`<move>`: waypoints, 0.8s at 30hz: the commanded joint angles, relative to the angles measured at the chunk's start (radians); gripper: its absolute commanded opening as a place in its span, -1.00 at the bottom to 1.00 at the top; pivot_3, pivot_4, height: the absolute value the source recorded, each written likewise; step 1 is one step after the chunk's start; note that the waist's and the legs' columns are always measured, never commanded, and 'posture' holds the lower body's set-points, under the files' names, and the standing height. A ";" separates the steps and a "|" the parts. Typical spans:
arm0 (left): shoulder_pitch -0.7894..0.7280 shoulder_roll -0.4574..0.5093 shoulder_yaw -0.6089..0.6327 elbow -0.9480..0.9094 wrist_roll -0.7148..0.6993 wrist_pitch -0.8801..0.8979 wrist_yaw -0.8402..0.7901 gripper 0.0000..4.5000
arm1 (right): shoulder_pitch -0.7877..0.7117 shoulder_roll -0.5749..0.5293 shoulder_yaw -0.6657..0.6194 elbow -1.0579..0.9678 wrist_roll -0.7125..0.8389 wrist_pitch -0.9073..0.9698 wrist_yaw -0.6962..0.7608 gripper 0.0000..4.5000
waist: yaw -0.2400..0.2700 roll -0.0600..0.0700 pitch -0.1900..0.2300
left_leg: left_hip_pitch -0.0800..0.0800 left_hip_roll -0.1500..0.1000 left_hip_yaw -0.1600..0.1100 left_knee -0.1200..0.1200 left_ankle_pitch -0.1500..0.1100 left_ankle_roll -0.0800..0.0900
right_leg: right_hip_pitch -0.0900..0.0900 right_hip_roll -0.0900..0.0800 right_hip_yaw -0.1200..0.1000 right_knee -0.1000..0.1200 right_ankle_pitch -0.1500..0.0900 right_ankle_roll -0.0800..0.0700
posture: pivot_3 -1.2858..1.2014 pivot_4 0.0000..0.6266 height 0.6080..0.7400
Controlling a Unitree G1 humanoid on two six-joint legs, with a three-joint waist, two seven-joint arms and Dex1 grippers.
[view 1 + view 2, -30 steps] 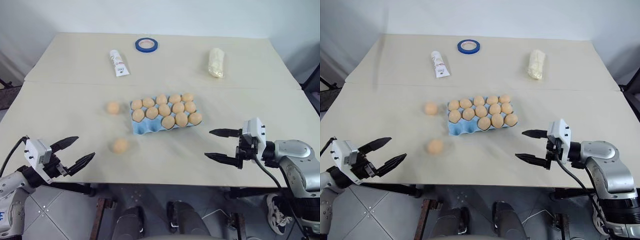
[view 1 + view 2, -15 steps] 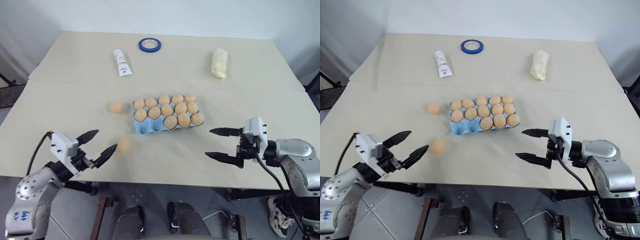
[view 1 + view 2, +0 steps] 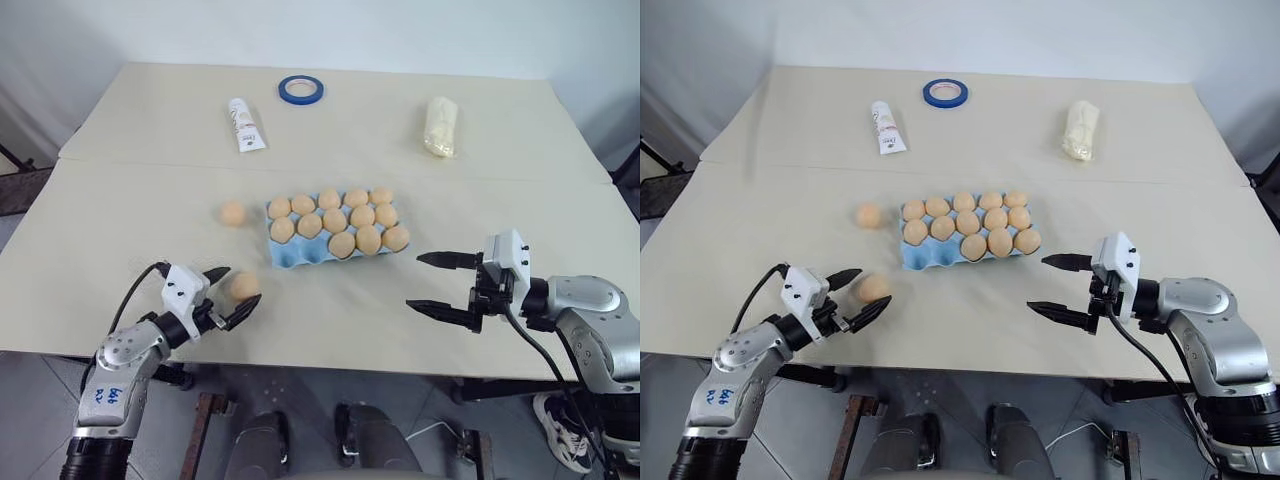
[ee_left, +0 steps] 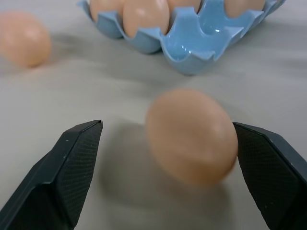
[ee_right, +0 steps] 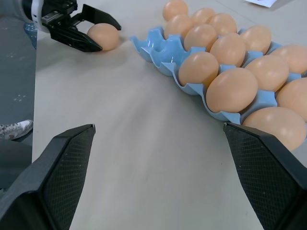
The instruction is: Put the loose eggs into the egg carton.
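The light blue egg carton lies mid-table, most of its cups filled with tan eggs. One loose egg rests just left of the carton. A second loose egg lies nearer the front edge, on the table between the fingers of my open left gripper. In the left wrist view this egg sits close to one finger, with a gap to the other. My right gripper hovers open and empty, right of the carton's front corner.
At the back of the table are a blue tape ring, a white tube and a pale lumpy bag. A seam crosses the table behind the carton. The table's front edge runs just below both grippers.
My left gripper has moved right and forward from the table's front-left edge, and its open fingers now flank the near loose egg. The right gripper has stayed still.
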State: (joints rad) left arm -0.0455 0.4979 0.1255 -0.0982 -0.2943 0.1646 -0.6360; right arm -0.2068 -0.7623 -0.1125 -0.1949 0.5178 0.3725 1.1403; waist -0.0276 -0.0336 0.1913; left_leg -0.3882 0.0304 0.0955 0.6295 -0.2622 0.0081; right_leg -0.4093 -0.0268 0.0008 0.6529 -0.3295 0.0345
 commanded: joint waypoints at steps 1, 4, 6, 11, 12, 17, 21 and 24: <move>-0.028 -0.003 -0.024 0.028 0.046 -0.037 0.010 0.73 | 0.007 0.000 -0.006 -0.035 0.010 0.000 -0.011 1.00 | 0.000 0.000 0.000 | 0.000 0.000 0.000 0.000 0.000 0.000 | 0.000 0.000 0.000 0.000 0.000 0.000 | 0.03 -0.52 1.00; -0.030 -0.011 -0.027 0.010 0.042 -0.023 0.015 0.31 | 0.011 0.002 -0.011 -0.039 0.011 0.002 -0.023 1.00 | -0.001 0.000 0.000 | 0.000 0.000 0.000 0.000 0.000 0.000 | 0.000 0.000 0.000 0.000 0.000 0.000 | 0.03 -0.52 1.00; -0.025 -0.011 -0.026 -0.002 0.042 -0.013 0.017 0.01 | 0.019 -0.001 -0.012 -0.042 0.011 0.000 -0.026 1.00 | 0.000 0.000 0.000 | 0.000 0.000 0.000 0.000 0.000 0.000 | 0.000 0.000 0.000 0.000 0.000 0.001 | 0.03 -0.52 1.00; -0.001 -0.008 -0.016 -0.085 0.006 0.044 0.015 -0.16 | 0.030 -0.004 -0.018 -0.049 0.014 0.001 -0.034 1.00 | -0.002 0.000 0.000 | 0.000 0.000 0.000 0.001 0.000 0.000 | 0.000 0.000 0.000 0.000 0.000 0.001 | 0.03 -0.52 1.00; 0.000 -0.009 -0.015 -0.101 -0.004 0.063 0.014 -0.17 | 0.030 -0.004 -0.018 -0.049 0.015 0.001 -0.036 1.00 | -0.001 0.000 0.000 | 0.000 0.000 0.000 0.001 0.000 0.000 | 0.000 0.000 0.000 0.001 0.000 0.001 | 0.03 -0.52 1.00; -0.023 -0.062 -0.090 -0.309 -0.092 0.223 0.040 -0.17 | 0.021 0.001 -0.013 -0.042 0.012 -0.001 -0.042 1.00 | 0.000 0.000 0.000 | 0.000 0.000 0.000 0.001 0.000 0.000 | 0.001 0.000 0.000 0.001 0.001 0.001 | 0.03 -0.52 1.00; -0.094 -0.142 -0.129 -0.335 -0.054 0.221 0.119 -0.17 | 0.017 0.002 -0.012 -0.038 0.012 -0.004 -0.043 1.00 | 0.002 0.000 0.000 | 0.000 -0.001 0.000 0.002 0.001 0.001 | 0.001 0.000 0.000 0.001 0.001 0.002 | 0.03 -0.52 1.00; -0.186 -0.217 -0.145 -0.291 -0.022 0.193 0.195 -0.17 | 0.020 0.007 -0.025 -0.041 0.025 -0.013 -0.040 1.00 | 0.000 0.000 0.000 | 0.000 -0.001 0.000 0.003 0.001 0.001 | 0.001 0.001 0.001 0.002 0.001 0.003 | 0.03 -0.52 1.00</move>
State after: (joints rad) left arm -0.1937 0.3052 -0.0128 -0.3766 -0.3325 0.3913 -0.4824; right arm -0.1819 -0.7611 -0.1144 -0.2099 0.5188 0.3735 1.0983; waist -0.0274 -0.0337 0.1914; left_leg -0.3878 0.0296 0.0961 0.6330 -0.2611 0.0094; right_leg -0.4078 -0.0254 0.0022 0.6550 -0.3278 0.0376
